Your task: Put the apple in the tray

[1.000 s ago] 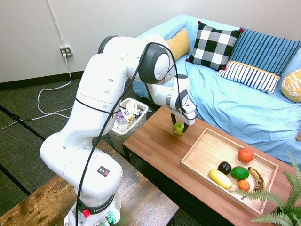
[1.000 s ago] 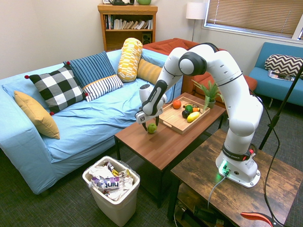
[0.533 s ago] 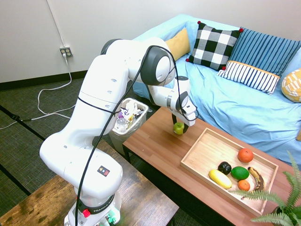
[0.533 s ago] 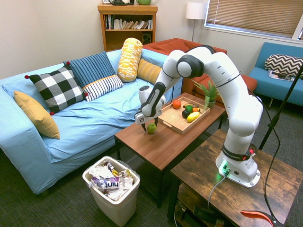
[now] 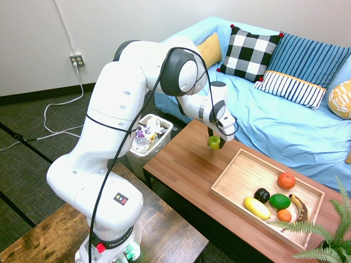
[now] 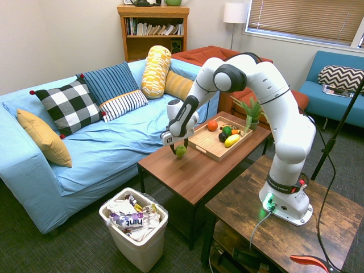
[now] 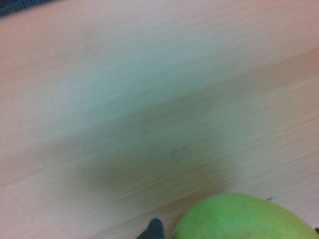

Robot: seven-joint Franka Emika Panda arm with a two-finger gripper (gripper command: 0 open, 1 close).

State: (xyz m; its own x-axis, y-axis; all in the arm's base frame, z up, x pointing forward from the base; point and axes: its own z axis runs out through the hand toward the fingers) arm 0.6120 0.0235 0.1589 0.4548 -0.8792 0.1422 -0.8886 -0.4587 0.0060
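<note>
The gripper (image 5: 215, 143) is closed around the sides of the green apple (image 5: 214, 142), above the desk (image 5: 181, 156) and beside the tray (image 5: 225, 172), presumably so its grip stays firm on the way across.

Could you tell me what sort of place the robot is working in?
It looks like a living room or lounge, perhaps a staged one: a sofa with patterned cushions, a low wooden coffee table in front of it, and a bookcase against the wall behind.
</note>
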